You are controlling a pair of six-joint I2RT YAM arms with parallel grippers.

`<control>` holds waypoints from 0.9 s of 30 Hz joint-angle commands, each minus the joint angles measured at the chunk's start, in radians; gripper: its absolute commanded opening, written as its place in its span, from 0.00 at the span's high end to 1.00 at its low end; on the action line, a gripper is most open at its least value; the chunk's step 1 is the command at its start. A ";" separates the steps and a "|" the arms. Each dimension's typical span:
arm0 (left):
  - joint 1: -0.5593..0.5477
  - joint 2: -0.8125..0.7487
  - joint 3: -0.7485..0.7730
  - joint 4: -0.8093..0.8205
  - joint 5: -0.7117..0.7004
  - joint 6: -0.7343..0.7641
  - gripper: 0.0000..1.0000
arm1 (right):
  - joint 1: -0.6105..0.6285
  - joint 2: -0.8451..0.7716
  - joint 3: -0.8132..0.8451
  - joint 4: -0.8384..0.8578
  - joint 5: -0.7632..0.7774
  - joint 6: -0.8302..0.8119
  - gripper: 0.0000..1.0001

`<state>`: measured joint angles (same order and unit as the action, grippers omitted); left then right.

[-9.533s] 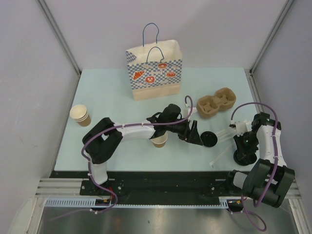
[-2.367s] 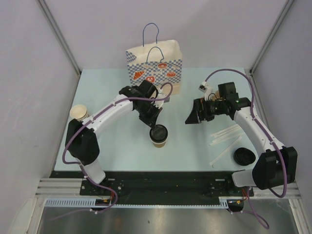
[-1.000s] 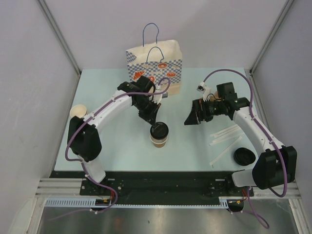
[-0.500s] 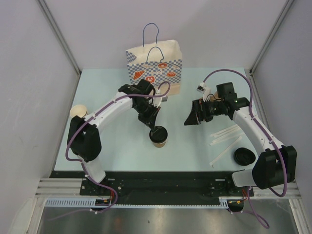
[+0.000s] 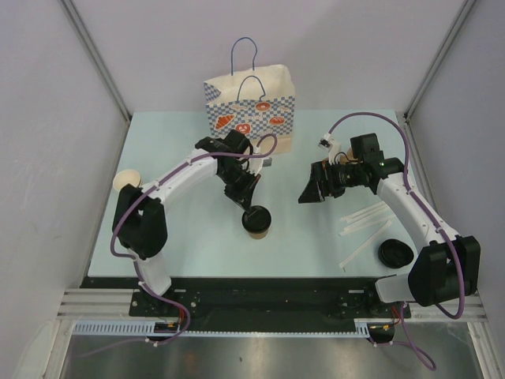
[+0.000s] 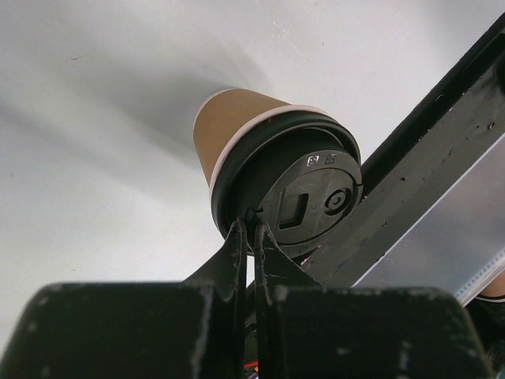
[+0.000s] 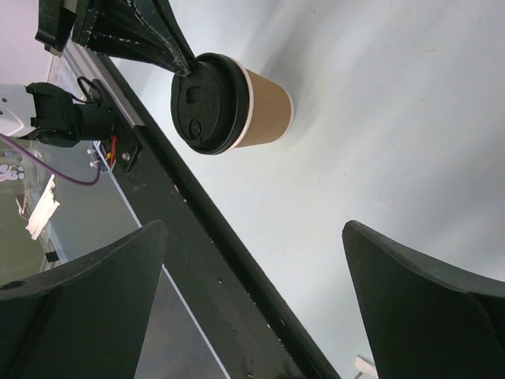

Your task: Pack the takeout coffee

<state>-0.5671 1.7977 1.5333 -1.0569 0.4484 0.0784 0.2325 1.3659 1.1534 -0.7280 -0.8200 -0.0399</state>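
Pale blue counter (image 5: pixel 173 150) carries the takeout coffee (image 5: pixel 256 220) upright near its middle, apart from the paper bag (image 5: pixel 252 118) at the far edge. The left pincer (image 5: pixel 247 200), closed on nothing, has its tips at the lid's rim; the right pincer (image 5: pixel 309 192) gapes wide nearby. Lid-pressing seems the step in hand; next, grasp the cup's body and lift it bagward.
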 commanded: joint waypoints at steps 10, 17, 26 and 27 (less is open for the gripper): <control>0.004 0.017 0.028 0.020 0.004 -0.006 0.98 | 0.005 -0.001 0.009 0.001 -0.004 -0.023 0.00; 0.004 0.023 0.030 0.021 0.010 -0.006 0.92 | 0.005 0.001 0.009 -0.001 -0.004 -0.025 0.00; 0.004 0.000 0.036 0.018 0.013 0.001 0.75 | 0.005 -0.001 0.009 -0.001 -0.008 -0.025 0.00; 0.004 -0.003 0.040 0.017 0.013 0.004 0.74 | 0.005 -0.002 0.009 -0.002 -0.008 -0.025 0.00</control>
<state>-0.5671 1.8156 1.5333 -1.0504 0.4484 0.0788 0.2329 1.3663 1.1534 -0.7349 -0.8200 -0.0463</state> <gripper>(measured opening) 0.242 0.994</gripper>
